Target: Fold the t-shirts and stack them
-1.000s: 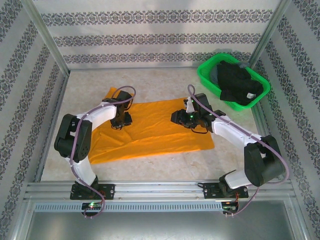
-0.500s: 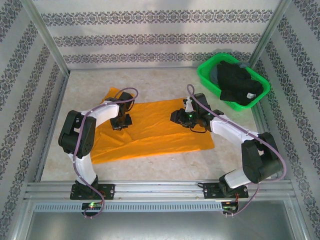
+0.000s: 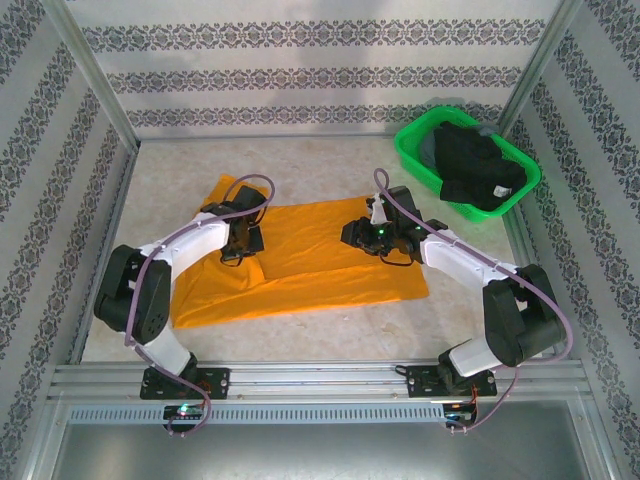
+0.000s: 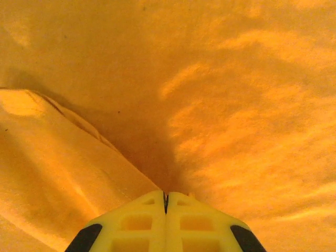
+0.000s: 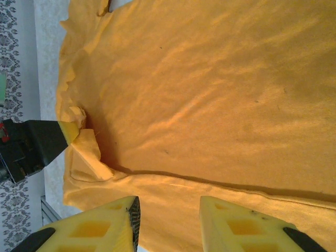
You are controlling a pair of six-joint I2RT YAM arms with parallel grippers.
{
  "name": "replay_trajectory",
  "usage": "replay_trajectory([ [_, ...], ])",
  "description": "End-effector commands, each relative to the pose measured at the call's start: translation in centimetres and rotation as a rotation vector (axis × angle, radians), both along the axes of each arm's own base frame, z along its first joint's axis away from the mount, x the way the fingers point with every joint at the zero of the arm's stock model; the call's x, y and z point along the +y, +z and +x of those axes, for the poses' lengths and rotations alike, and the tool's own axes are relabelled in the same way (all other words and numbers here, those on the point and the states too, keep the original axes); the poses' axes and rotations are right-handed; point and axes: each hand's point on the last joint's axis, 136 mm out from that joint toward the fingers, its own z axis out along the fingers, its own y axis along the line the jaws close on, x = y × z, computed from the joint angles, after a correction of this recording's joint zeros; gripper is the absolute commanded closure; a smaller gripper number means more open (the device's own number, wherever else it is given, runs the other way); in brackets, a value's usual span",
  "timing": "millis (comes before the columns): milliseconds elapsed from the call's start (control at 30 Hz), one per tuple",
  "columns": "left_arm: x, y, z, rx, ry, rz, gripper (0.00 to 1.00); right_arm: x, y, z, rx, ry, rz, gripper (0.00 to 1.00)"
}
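The orange t-shirt (image 3: 320, 255) lies spread across the middle of the table. My left gripper (image 3: 246, 243) sits low on its left part, jaws shut on a pinched ridge of orange cloth (image 4: 131, 173) that rises to the fingertips (image 4: 166, 198). In the right wrist view that left gripper (image 5: 72, 130) holds a small raised flap. My right gripper (image 3: 352, 233) hovers over the shirt's right half, open, with only flat cloth between its fingers (image 5: 169, 210). Black t-shirts (image 3: 478, 165) lie piled in the basket.
The green plastic basket (image 3: 415, 150) stands at the back right corner. Patterned walls and metal posts close in the table. Bare tabletop (image 3: 320, 330) runs in front of the shirt, up to the metal rail at the near edge.
The left arm's elbow has swung down and to the left while its gripper stays on the cloth. A small fold has lifted by the left gripper. The right arm has barely moved.
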Motion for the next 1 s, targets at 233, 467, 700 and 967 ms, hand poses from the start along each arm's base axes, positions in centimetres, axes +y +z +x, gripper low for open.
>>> replay_trajectory([
  [233,-1.0,0.8,1.1,-0.193,-0.024,-0.07,0.57,0.2,0.1,0.0,0.01,0.004,0.016,0.64],
  [467,-0.1,4.4,1.3,-0.168,0.007,0.025,0.66,1.0,-0.8,-0.6,0.033,0.014,0.016,0.65],
  [700,-4.5,1.6,0.3,-0.01,-0.098,0.011,0.75,1.2,-0.9,-0.1,0.029,0.011,0.013,0.65],
  [967,-4.3,-2.2,-1.3,0.129,-0.223,0.19,0.67,1.4,-0.1,0.1,0.023,0.005,0.04,0.62],
])
